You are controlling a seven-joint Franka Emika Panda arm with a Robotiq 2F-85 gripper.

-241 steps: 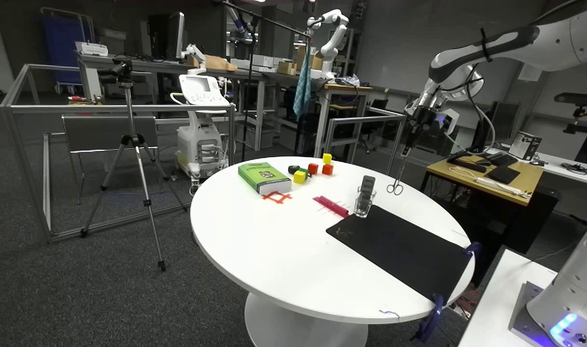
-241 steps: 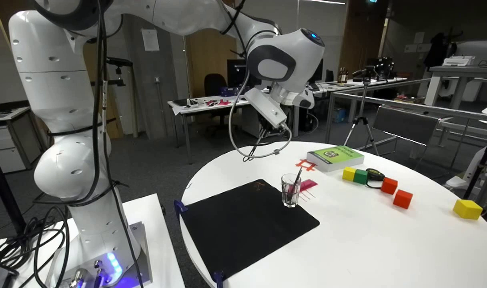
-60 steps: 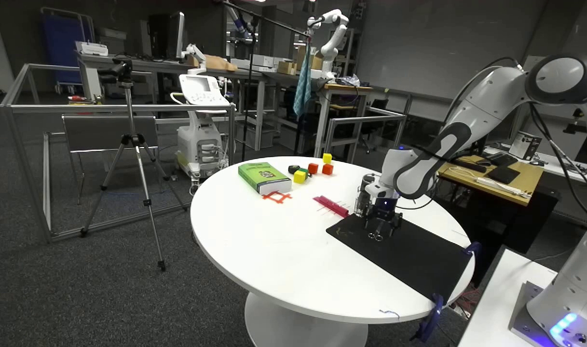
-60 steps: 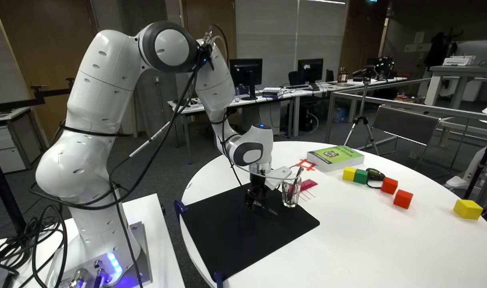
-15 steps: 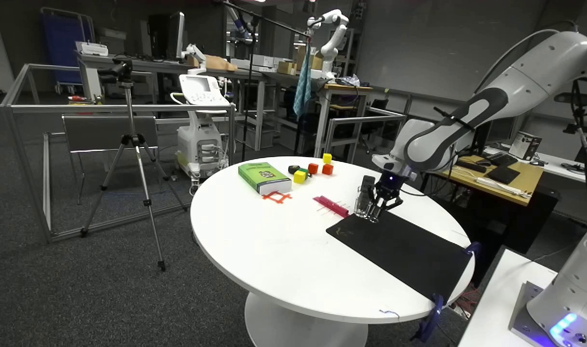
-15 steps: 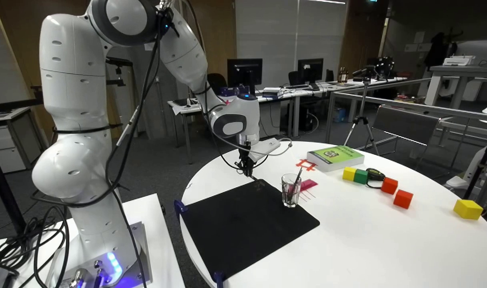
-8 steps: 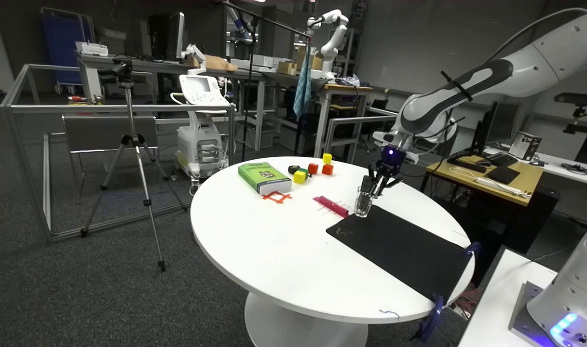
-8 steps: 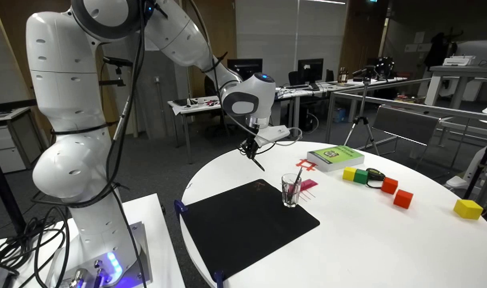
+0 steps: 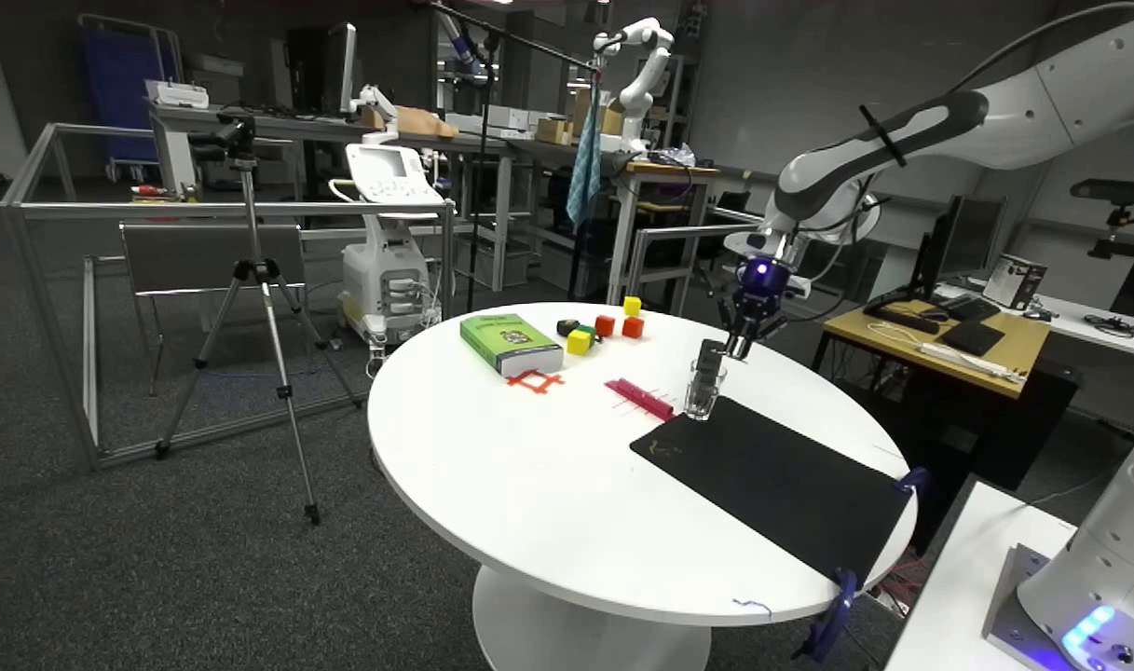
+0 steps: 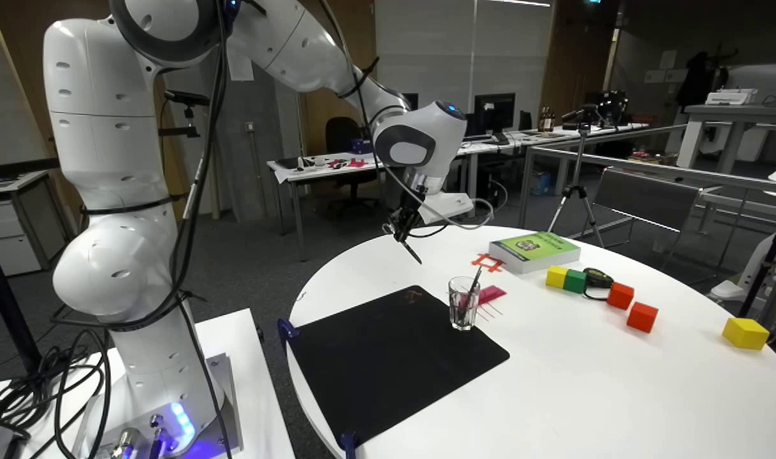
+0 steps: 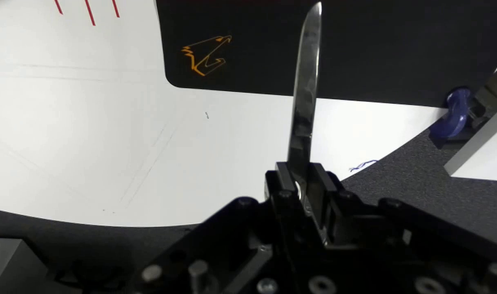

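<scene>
One pair of scissors (image 11: 306, 81) clenched in the jaws, one glass (image 10: 460, 308), five cubes (image 10: 643, 317), one book (image 10: 539, 251)

Glossy metal scissors (image 11: 306, 81), smooth glass tumbler (image 10: 462, 309), matt mat (image 10: 394, 357), smooth tabletop (image 10: 585, 395), rough-looking carpet (image 9: 203, 578)
</scene>
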